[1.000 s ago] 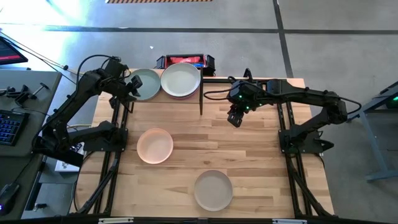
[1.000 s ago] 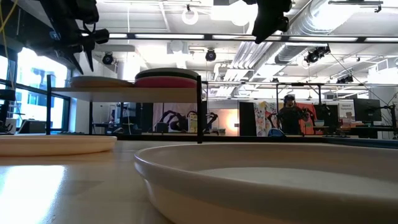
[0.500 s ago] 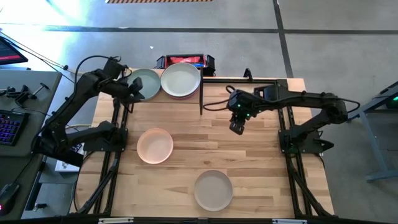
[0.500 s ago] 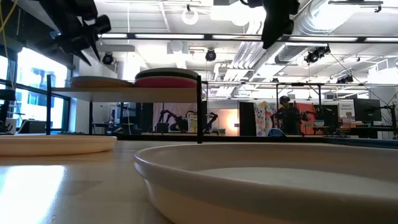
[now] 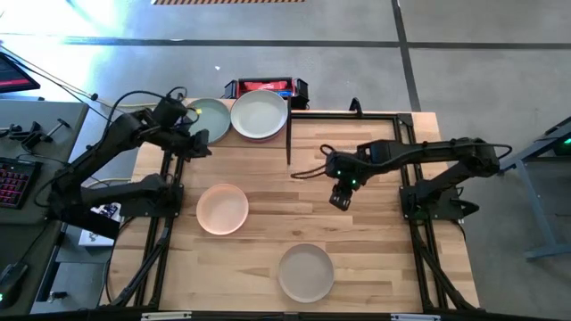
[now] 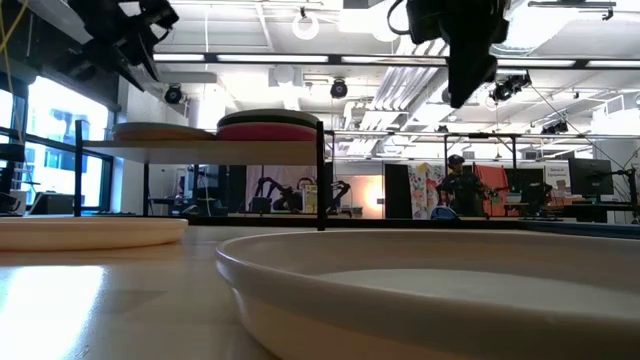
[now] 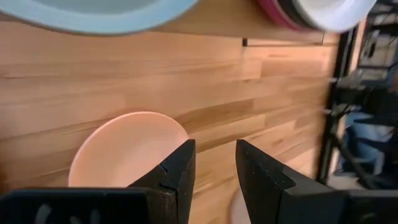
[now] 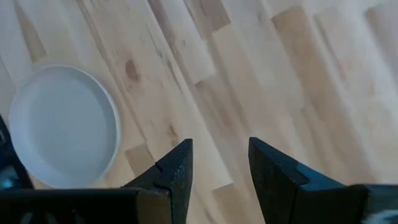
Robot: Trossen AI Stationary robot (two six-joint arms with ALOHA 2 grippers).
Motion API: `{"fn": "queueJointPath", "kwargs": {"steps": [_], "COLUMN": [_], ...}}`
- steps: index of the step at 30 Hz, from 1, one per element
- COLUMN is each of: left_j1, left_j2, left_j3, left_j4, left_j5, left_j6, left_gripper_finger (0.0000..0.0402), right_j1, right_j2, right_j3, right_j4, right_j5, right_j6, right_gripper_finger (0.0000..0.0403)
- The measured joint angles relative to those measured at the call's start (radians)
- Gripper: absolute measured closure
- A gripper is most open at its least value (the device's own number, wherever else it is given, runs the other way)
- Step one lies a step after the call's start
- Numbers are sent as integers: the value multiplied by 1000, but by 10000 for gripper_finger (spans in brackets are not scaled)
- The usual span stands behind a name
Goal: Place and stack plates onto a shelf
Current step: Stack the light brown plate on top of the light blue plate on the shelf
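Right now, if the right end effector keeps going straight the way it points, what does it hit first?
Probably bare tabletop. The right end effector, fingers apart, points down at bare wood; the off-white plate lies off to one side of that line. Depth to the surface is unclear.

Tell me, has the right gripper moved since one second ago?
Yes. In the high view the right gripper has moved away from the shelf's dark upright edge, toward the near side of the table where the beige plate lies. Its fingers are open and empty.
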State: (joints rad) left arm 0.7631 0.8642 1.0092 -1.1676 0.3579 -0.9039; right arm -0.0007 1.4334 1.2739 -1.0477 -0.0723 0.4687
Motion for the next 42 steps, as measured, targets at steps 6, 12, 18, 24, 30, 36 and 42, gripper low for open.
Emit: {"fn": "queueJointPath", "kwargs": {"steps": [6,12,18,24,30,36,42], "left_j1": [-140,-282,-433,-558,-669,-764,-843], "left_j2": [3,3,4,15,36,77,147], "left_j3": [0,0,0,0,0,0,0], "left_j4": [11,11,15,23,80,158,208], "left_j5": [-39,-45,-138,-173,-233,-266,-285], "left_j6": [37,43,35,-4,-49,-63,-65], "left_gripper_finger": [298,298,298,298,298,298,298], "right_j1": [73,150,229,313,374,407,427], "right_j2": [0,11,55,138,222,291,348], "right_j3": [-58,-75,-75,-75,-75,-75,-75], "right_j4": [105,204,273,304,384,395,410], "right_j5": [0,1,30,30,36,60,68], "right_j6": [177,329,440,510,564,580,582], "right_gripper_finger": [269,269,269,269,269,269,269]}}
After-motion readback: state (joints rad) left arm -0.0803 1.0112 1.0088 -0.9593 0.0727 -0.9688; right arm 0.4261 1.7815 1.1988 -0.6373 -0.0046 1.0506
